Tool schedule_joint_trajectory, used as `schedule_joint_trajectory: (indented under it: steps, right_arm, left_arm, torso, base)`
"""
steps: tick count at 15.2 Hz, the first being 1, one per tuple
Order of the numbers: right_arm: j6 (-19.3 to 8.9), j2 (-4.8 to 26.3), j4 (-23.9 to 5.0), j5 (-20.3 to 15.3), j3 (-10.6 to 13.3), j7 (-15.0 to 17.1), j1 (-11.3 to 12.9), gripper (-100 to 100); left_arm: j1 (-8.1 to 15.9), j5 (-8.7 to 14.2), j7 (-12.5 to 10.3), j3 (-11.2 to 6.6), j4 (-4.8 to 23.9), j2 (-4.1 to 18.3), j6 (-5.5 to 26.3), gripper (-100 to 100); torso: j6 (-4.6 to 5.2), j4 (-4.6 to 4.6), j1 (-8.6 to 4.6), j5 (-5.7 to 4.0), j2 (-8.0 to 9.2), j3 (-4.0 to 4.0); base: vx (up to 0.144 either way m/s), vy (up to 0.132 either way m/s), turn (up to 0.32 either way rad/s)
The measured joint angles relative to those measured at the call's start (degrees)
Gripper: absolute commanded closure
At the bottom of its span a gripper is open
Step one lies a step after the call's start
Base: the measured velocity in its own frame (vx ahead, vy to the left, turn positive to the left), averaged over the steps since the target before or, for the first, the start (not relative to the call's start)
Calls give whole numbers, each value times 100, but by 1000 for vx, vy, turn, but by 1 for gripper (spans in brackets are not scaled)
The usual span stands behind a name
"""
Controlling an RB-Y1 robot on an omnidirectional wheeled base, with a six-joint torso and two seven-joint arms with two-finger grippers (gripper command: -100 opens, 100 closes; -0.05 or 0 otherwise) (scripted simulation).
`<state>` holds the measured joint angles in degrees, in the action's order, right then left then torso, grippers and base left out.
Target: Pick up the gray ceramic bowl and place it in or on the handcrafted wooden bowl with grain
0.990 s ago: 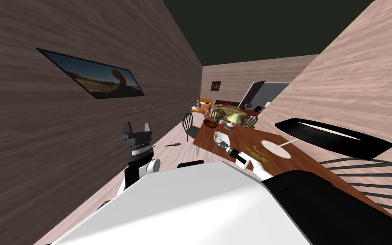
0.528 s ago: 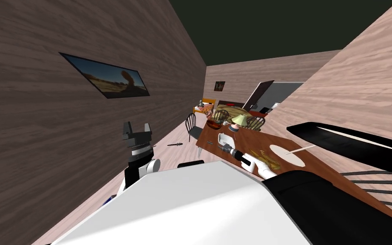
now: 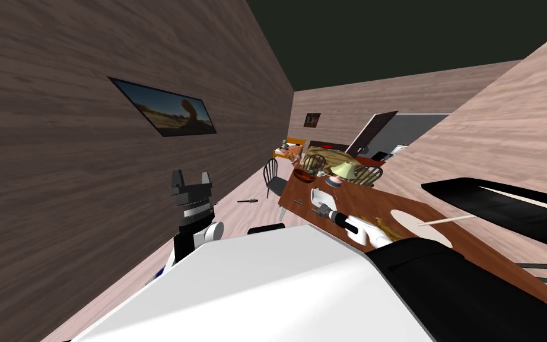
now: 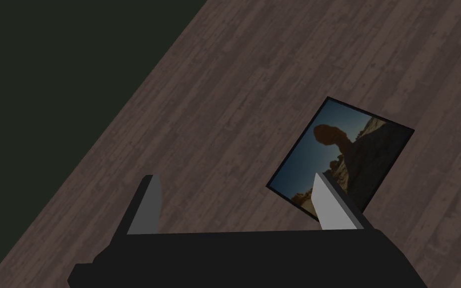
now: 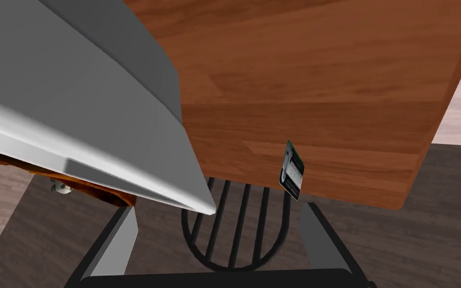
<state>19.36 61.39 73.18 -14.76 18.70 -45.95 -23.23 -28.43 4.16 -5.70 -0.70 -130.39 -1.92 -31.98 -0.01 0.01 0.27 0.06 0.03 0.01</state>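
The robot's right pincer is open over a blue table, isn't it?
Not quite. The table is brown wood, not blue. The rest is right: the right pincer is open over it. The right wrist view shows both.

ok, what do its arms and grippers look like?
Left gripper and right gripper: dark box, two thin light grey blade fingers each. Left arm and right arm: silver ribbed wrist ring, black segment, then white. No cables or markings visible.
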Motion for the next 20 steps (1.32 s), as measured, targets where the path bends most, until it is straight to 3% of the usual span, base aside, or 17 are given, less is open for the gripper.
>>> schedule_joint_trajectory:
  steps: [11, 13, 15, 17, 20]
  right_arm:
    - [-223, 767, -1103, -365, 556, -657, -57, -100]
    - [-211, 800, -1458, -471, 683, -849, -28, -100]
    - [-369, 1009, -1461, -521, 791, -967, -170, -100]
    - [-411, 1053, -1567, -556, 853, -1025, -165, -100]
    - [-441, 891, -1684, -610, 880, -1059, -92, -100]
  left_arm:
    - [0, 0, 0, 0, 0, 0, 0, 0]
    - [0, 0, 0, 0, 0, 0, 0, 0]
    - [0, 0, 0, 0, 0, 0, 0, 0]
    - [0, 0, 0, 0, 0, 0, 0, 0]
    - [0, 0, 0, -1, 0, 1, 0, 0]
  torso:
    - [2, -1, 15, 5, -3, -1]
    - [2, -1, 17, 5, -2, -1]
    - [2, 0, 21, 7, -1, 0]
    - [4, 1, 6, 3, 5, 2]
    - [1, 2, -30, -7, 7, 4]
  base:
    - [37, 73, 113]
    - [32, 92, 130]
    - [30, 73, 67]
    - [11, 26, -2]
    - [16, -55, 84]
